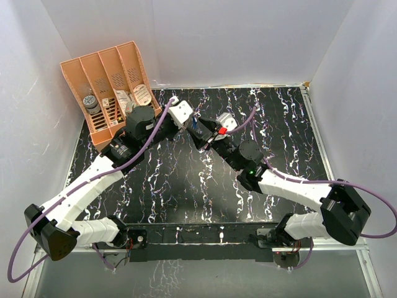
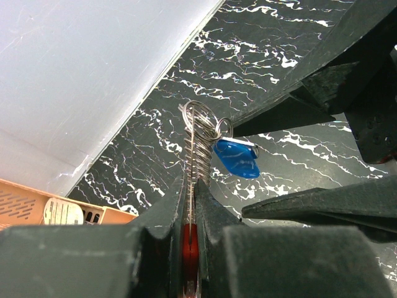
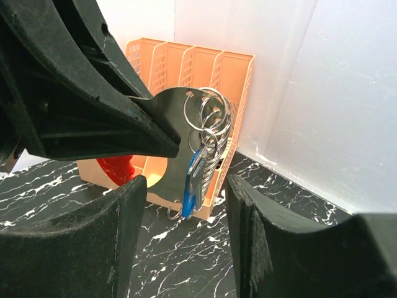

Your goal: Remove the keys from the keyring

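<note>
Left jaws pinch the keyring point(image 2: 193, 149) tight — right jaws, half open, should close flat on the blue key point(image 3: 193, 179).

I can read nothing here. The paper tags point(image 1: 141, 94) in the orange organizer point(image 1: 74, 71), upper left of the top view, carry dark print too small for me to make out. The keyring point(image 2: 197, 143) and the keys point(image 2: 236, 158), mid-frame at my left wrist, show no lettering.
</note>
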